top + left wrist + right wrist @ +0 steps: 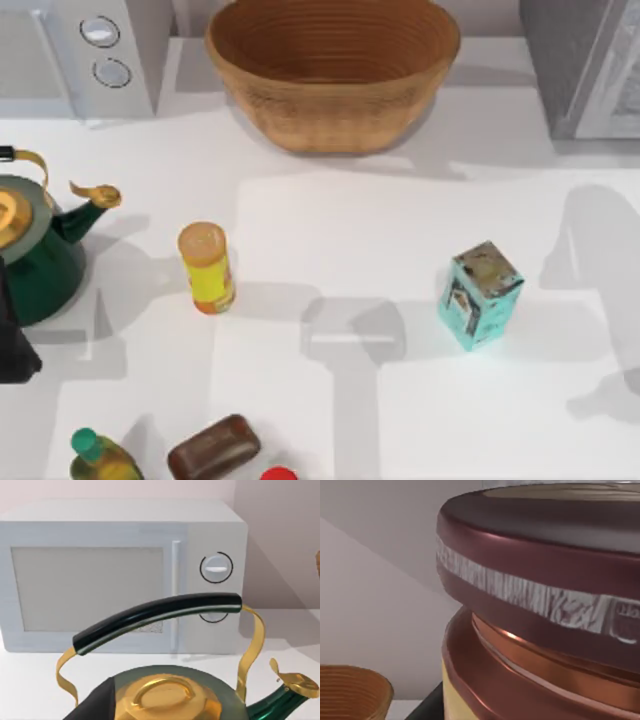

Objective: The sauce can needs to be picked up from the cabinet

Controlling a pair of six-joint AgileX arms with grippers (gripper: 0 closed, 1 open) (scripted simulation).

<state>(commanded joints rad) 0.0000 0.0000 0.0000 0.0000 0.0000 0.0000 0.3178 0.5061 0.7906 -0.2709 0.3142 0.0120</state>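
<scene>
— Maroon filled the right wrist view: was that the sauce can [540,605]?

— It was. Its dark maroon upper band with a silvery strip sat right against the lens, a coppery rim and tan body below it. Whether the right arm's fingers were wide, narrow or holding it could not be told. A wicker basket [350,690] showed beyond it, by a pale wall.

— And the left arm?

— It hung over the green kettle [165,690] at the counter's left edge, its wrist camera looking down on the gold lid and black handle, with the white microwave [120,575] behind. Its fingers could not be judged either.

— What lay on the counter [340,230] from above?

— Nearest, a green-capped bottle [98,458], a brown rounded block [213,447] and a red cap [279,473]. Further in, a yellow canister [207,267] stood left of centre and a teal carton [480,295] well apart to its right. Farthest sat the basket and microwave.
</scene>
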